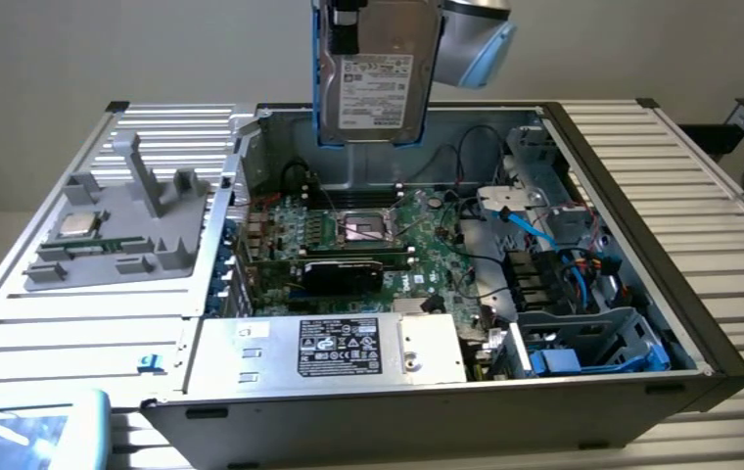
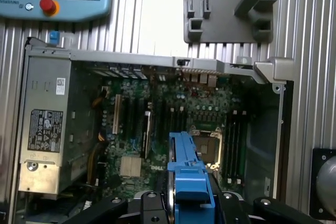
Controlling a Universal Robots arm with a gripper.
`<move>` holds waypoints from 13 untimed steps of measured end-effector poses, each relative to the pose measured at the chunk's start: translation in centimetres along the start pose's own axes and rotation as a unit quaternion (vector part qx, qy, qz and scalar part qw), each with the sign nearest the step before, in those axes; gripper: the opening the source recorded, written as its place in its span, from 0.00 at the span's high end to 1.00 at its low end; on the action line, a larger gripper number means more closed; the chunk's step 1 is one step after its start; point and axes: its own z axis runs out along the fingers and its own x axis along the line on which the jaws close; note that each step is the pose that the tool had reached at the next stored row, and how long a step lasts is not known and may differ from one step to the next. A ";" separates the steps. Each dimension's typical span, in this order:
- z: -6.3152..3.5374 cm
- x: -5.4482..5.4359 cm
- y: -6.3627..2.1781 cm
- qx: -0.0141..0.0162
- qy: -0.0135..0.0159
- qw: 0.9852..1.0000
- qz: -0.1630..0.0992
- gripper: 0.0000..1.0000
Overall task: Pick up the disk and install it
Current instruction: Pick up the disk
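Observation:
The disk (image 1: 375, 86), a silver-grey hard drive with a white barcode label in a blue carrier frame, hangs upright in the air above the rear part of the open computer case (image 1: 633, 176). My gripper (image 1: 375, 12) is shut on its upper end. In the wrist view the blue carrier edge of the disk (image 2: 188, 179) sticks out between my black fingers (image 2: 118, 207), with the gripper (image 2: 190, 205) straight over the motherboard next to the CPU socket (image 2: 206, 141).
Inside the case, a blue-lined drive cage (image 1: 594, 343) sits at the exterior view's front right, and a silver power supply (image 1: 346, 348) with a black label at the front. A grey holder (image 1: 117, 230) with a small CPU chip (image 1: 78, 225) lies outside. A teach pendant (image 1: 20, 431) lies nearby.

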 end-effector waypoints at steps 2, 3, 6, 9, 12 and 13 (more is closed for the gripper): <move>-0.01 0.1 -0.52 0.000 0.000 1.000 0.000 0.63; -0.02 0.2 -0.82 0.000 0.000 1.000 0.000 0.63; -0.03 0.3 -1.85 0.000 0.001 1.000 0.000 0.63; -0.07 0.6 -3.03 -0.001 0.001 1.000 0.000 0.63; -0.10 1.0 -4.15 -0.002 0.001 1.000 0.000 0.63; -0.11 1.1 -4.53 -0.003 0.001 1.000 0.000 0.63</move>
